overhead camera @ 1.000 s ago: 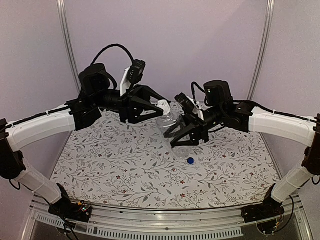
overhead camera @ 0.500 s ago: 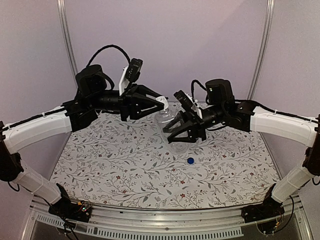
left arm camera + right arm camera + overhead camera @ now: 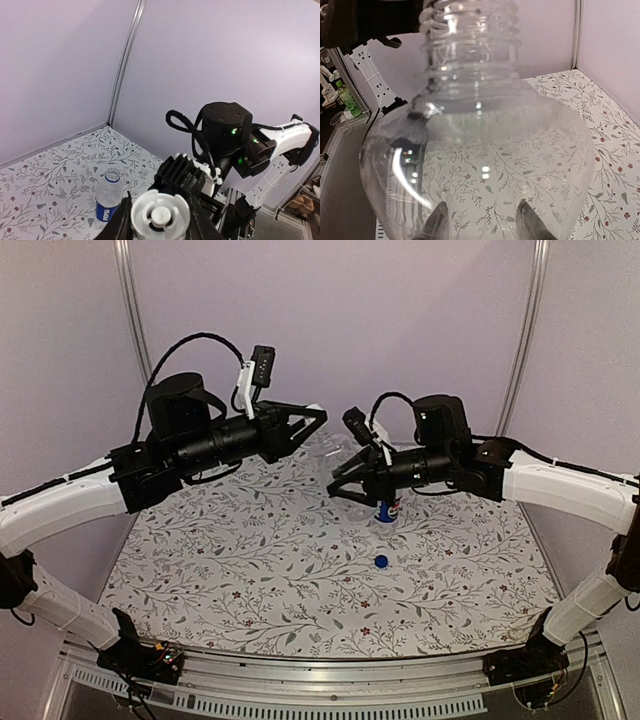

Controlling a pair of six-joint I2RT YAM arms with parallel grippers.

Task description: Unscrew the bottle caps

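Observation:
My left gripper (image 3: 312, 418) is shut on the white bottle cap (image 3: 160, 215), which sits between its fingers with its top facing the wrist camera. The cap is clear of any bottle. My right gripper (image 3: 485, 225) is shut on the plain clear bottle (image 3: 475, 150), held above the table; its threaded neck (image 3: 470, 30) is bare. In the top view the right gripper (image 3: 345, 472) faces the left one across a short gap. The Pepsi bottle (image 3: 387, 510) stands upright on the table, its neck open (image 3: 113, 175). The blue cap (image 3: 381, 561) lies on the table in front of it.
The flower-patterned table cover (image 3: 250, 570) spreads under both arms. Lilac walls with metal corner posts (image 3: 135, 330) close in the back and sides. The right arm's wrist (image 3: 225, 135) hangs close in front of my left gripper.
My left gripper closed on the white cap and drew back with it. The right arm moved back with the plain bottle, and the Pepsi bottle now shows.

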